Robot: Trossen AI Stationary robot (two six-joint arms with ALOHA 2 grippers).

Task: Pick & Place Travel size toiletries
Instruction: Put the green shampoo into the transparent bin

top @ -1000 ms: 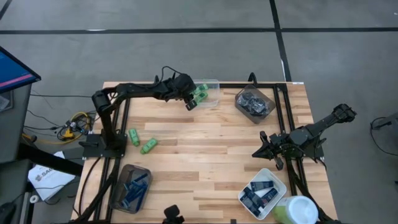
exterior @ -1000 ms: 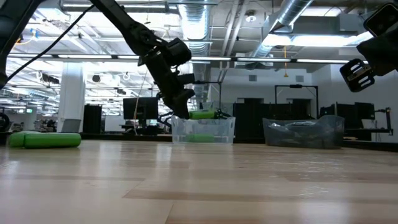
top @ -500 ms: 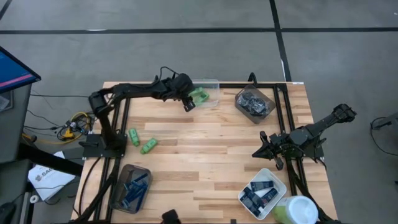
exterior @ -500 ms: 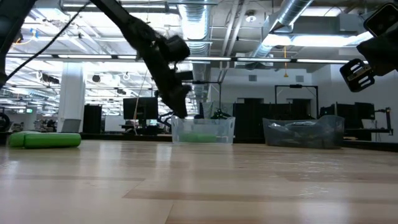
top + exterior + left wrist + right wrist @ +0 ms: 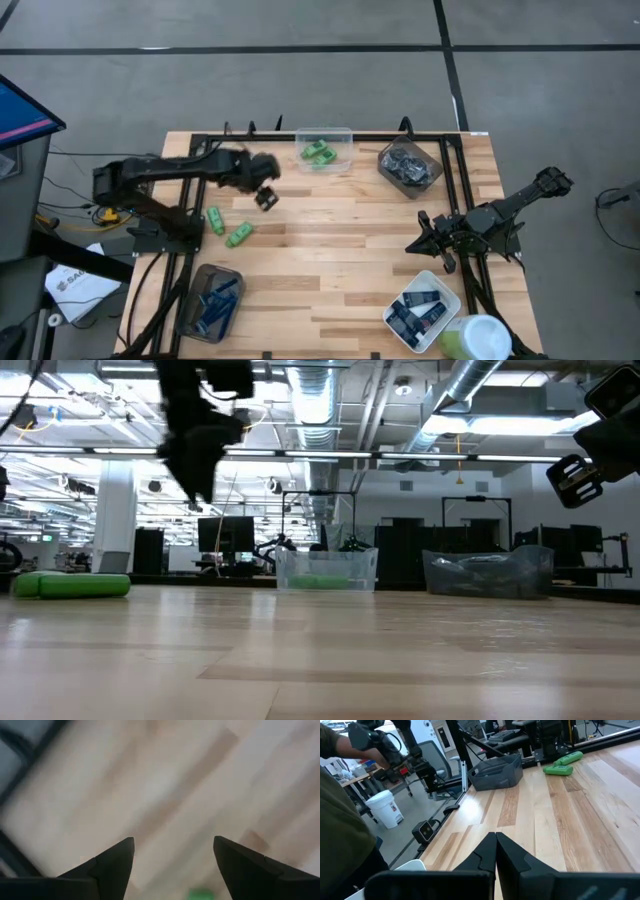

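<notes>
Two bright green mini bottles [image 5: 318,153] lie in the clear tub [image 5: 343,140] at the table's far edge. Two more green bottles [image 5: 214,220] [image 5: 239,234] lie on their sides on the wood at the left, and they also show in the right wrist view [image 5: 562,764]. My left gripper [image 5: 266,198] hangs open above bare wood, between the tub and those two bottles, with nothing between its fingers [image 5: 173,845]. At the right side, my right gripper [image 5: 417,243] stays shut and empty [image 5: 495,837].
A grey tub [image 5: 192,322] with blue razors stands near left. A white tub [image 5: 452,296] with navy tubes stands near right, beside a white-lidded green container [image 5: 475,338]. A clear tub [image 5: 408,165] of dark items in shiny plastic stands far right. A person's sleeve [image 5: 340,835] shows beyond the table edge.
My left gripper held a green bottle over the clear tub and let it go, so the bottle now lies in the tub. The gripper then rose and swung fast toward the table's left and near side, over bare wood.
</notes>
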